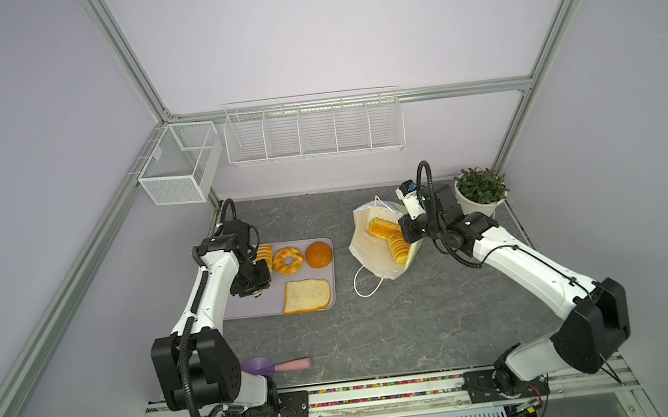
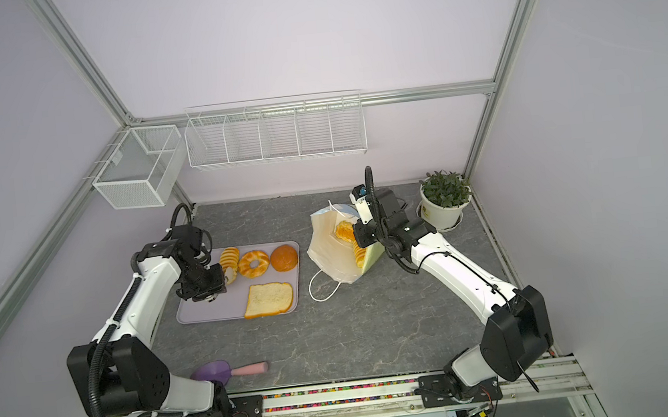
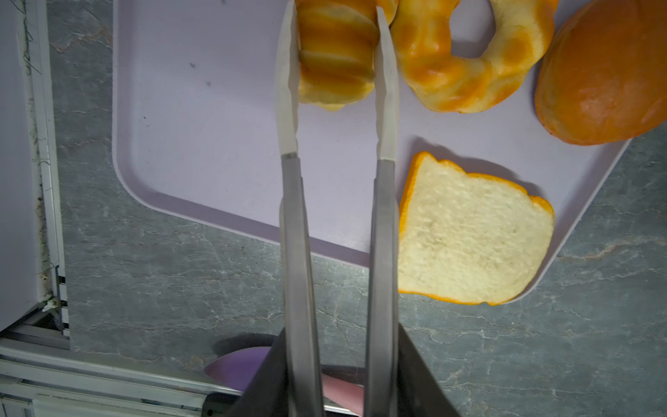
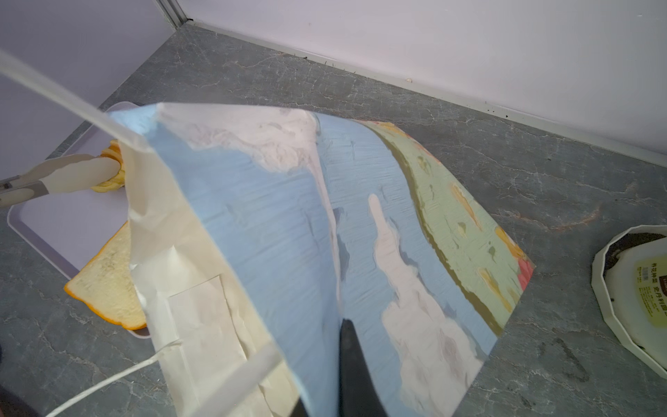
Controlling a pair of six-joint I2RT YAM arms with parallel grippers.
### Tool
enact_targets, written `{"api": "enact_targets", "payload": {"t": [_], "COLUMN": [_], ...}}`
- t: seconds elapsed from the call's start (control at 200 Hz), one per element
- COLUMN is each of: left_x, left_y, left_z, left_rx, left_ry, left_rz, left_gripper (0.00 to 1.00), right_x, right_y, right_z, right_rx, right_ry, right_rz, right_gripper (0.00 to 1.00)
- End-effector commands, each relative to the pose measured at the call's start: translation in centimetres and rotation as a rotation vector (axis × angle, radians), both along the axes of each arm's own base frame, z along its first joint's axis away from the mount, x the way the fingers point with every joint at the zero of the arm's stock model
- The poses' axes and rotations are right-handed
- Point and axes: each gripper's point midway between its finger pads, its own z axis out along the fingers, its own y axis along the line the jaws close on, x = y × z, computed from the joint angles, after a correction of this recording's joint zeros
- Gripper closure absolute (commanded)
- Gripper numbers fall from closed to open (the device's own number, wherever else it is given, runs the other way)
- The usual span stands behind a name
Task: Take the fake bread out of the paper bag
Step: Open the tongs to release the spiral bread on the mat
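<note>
The next move, as I judge it, is a reach to the paper bag [image 1: 372, 261], and it turns on one relation. The bag lies on its side on the bench [image 1: 418, 318], to the right of the left jaws [image 3: 335, 14] and just past the tray [image 3: 202, 144], with its white mouth opening up and towards that arm. Two ridged loaves [image 1: 382, 226] of the fake bread show inside. One lies across the bag near the far rim, and the other [image 1: 398, 248] runs lengthwise towards the green bottom. How deep it sits is hard to read, since the right arm covers part of it. The right jaws [image 4: 347, 332] are closed on the printed upper wall and hold the mouth open. That arm is nearer to the loaves but is occupied, so the reach seems to fall to the left arm, travelling rightward and turning to close across a loaf's short side. The left jaws stand parted to about the width of a ridged loaf [image 3: 335, 72] that lies on the tray, one on each side of it, with the loaf's long axis running along them. The left wrist view does not show whether they press it or stand just clear. The braided ring [image 1: 288, 260], round bun [image 1: 319, 254] and toast slice [image 1: 306, 295] also lie on the tray, out of the bag.
</note>
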Motion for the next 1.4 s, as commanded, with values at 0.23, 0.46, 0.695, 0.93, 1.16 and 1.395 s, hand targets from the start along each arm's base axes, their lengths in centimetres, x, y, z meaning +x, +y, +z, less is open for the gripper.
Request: {"api": "enact_targets", "payload": {"t": [0.23,0.46,0.695,0.93,1.16,1.395], "left_x": [-1.1,-1.0,-1.4,-4.4,-8.3,-10.1], "left_y": [0.1,-1.8,-6.8,-15.9,-20.4,-23.5], "left_z": [3.8,7.2,12.5,18.2,17.4,14.8], "left_rx": [0.004,-0.099,-0.218,-0.439,-0.542,-0.631], "left_ry": [-0.051,-0.157,-0.366,-0.545,-0.522,-0.458], "left_rz": [-0.019,-0.052,-0.158,-0.354,-0.48,-0.513], "left_gripper": [0.56,0.63,0.7,0.77,0.75,0.76], "right_x": [0.0,-0.1,-0.2,-0.7,-1.5,-2.4], "right_y": [-0.1,-0.2,-0.6,0.4,2.5,2.5], "right_z": [1.8,1.8,1.0,0.9,0.0,-0.4], "right_rx": [0.034,0.034,0.025,0.058,0.082,0.02], "right_ry": [-0.024,-0.023,-0.006,0.014,-0.019,-0.055], "right_rz": [0.002,-0.006,-0.025,0.007,0.127,0.149], "right_gripper": [0.93,0.93,0.93,0.93,0.93,0.93]}}
